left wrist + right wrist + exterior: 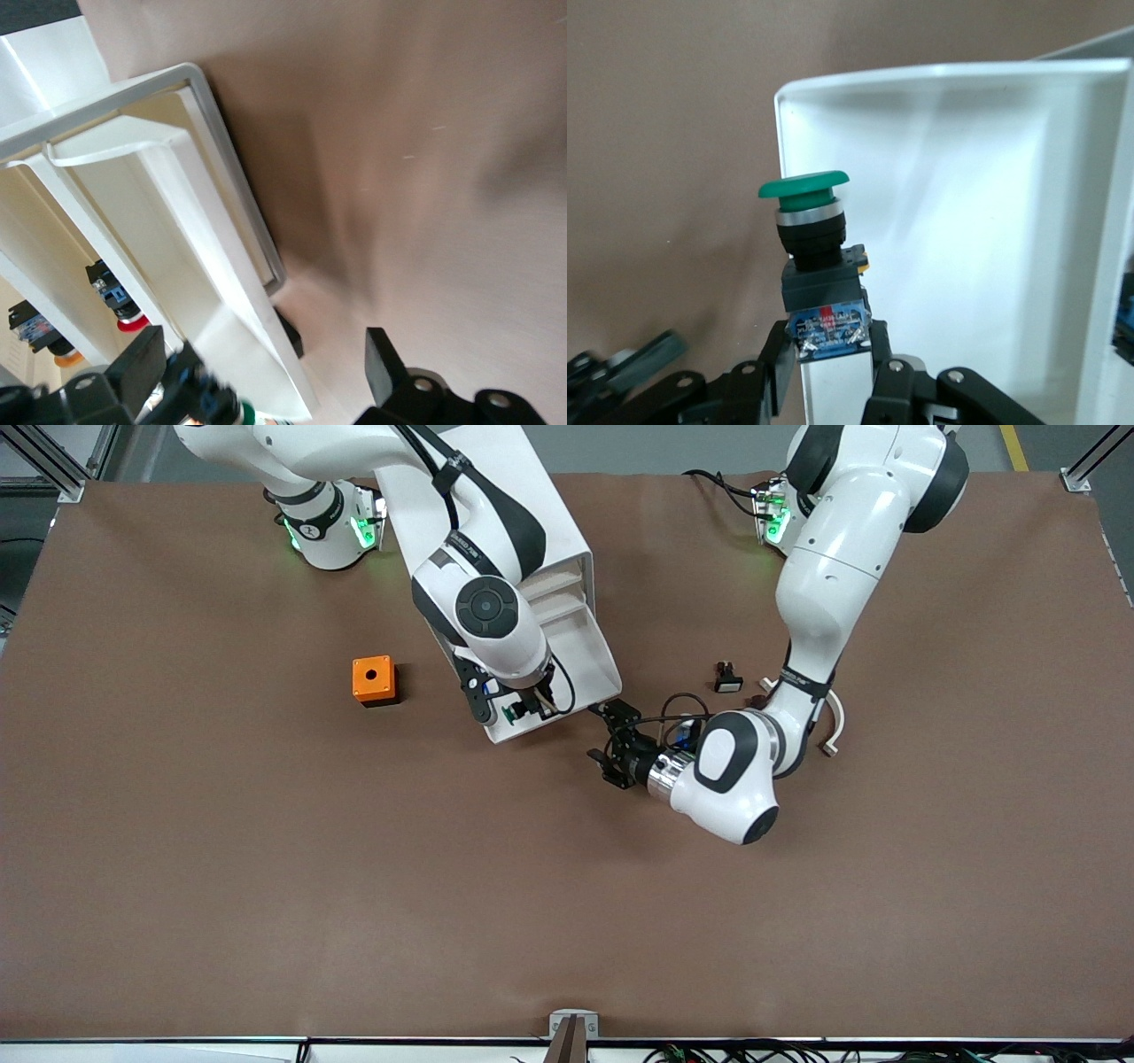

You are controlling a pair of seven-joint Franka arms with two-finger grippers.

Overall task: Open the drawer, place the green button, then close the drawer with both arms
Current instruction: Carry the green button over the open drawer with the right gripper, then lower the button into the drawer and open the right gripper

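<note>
The drawer (586, 657) is pulled out of the white cabinet (567, 571) toward the front camera. My right gripper (523, 708) is over the drawer's front end, shut on the button (512, 713). In the right wrist view the right gripper (828, 341) clamps the button's blue body (827, 323), with the green cap up, beside the rim of the drawer (966, 221). My left gripper (605, 735) is open and empty, low by the drawer's front corner toward the left arm's end. In the left wrist view the left gripper (263, 350) straddles the front wall of the drawer (213, 266).
An orange box (373, 680) sits toward the right arm's end. A black pushbutton with a white cap (728, 679) and a white curved part (834, 731) lie by the left arm. The upper drawers hold black and red parts (115, 297).
</note>
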